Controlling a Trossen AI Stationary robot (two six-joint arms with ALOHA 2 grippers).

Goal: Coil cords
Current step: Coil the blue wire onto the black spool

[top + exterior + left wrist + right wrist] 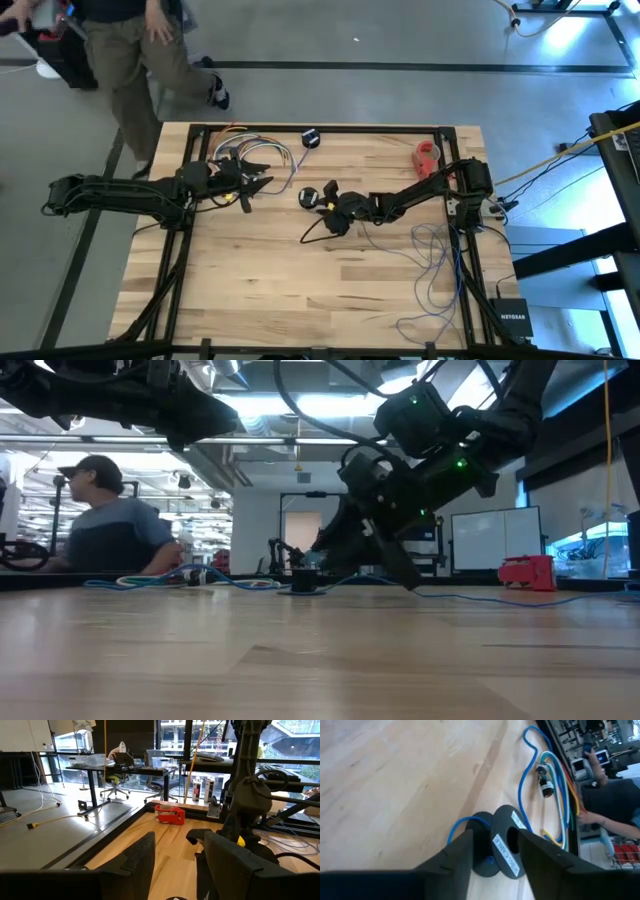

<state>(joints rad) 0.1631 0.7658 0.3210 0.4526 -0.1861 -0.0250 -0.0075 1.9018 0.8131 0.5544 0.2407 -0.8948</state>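
Pale wooden desk (300,280) carries my work. My right claw (492,851) stands open, holding nothing, straddling the black round puck (506,849) of the thin blue cord (522,785). Close squarely on the puck before winding. My left claw (258,184) waits open, well apart.

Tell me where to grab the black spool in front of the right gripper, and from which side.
Grip the black spool across its two round flanges, coming in from the right at a low slant as the open right gripper is already lined up. It looks tilted on the table with the blue cord leaving one side, so straddling the discs probably avoids pinching it.
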